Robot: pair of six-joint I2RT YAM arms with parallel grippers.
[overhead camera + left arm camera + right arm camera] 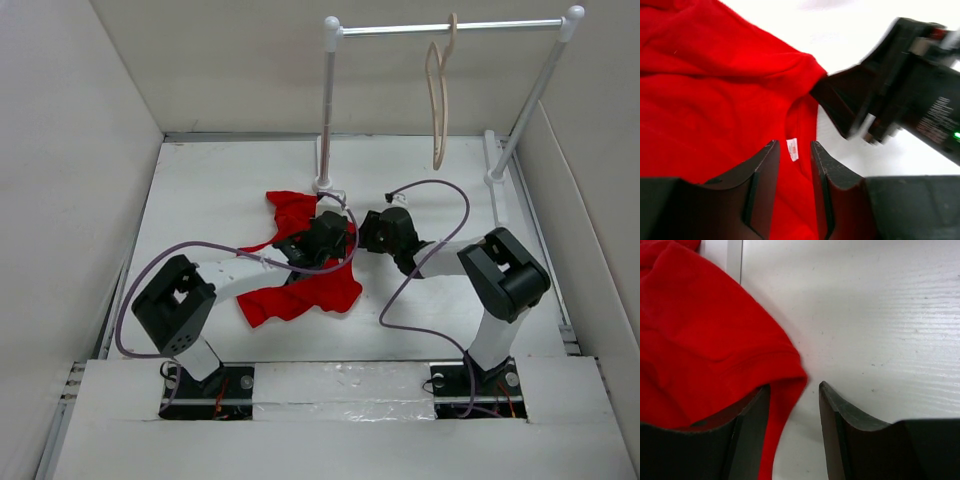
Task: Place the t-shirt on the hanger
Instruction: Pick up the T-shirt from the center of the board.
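Note:
The red t-shirt [300, 275] lies crumpled on the white table, in the middle. The beige hanger [438, 100] hangs by its hook from the rack's silver rod, far from both grippers. My left gripper [338, 236] is low over the shirt's right side. In the left wrist view [793, 146] its jaws stand a little apart over red cloth [715, 90] by the white neck label [792, 149]. My right gripper [366, 232] faces it from the right. In the right wrist view [794, 386] it is open, with the shirt's hem [785, 390] lying between the jaws and over the left finger [752, 425].
The white rack with its silver rod [450, 27] stands at the back, its left foot just behind the shirt. White walls [60, 200] enclose the table on three sides. Purple cables [440, 200] loop over both arms.

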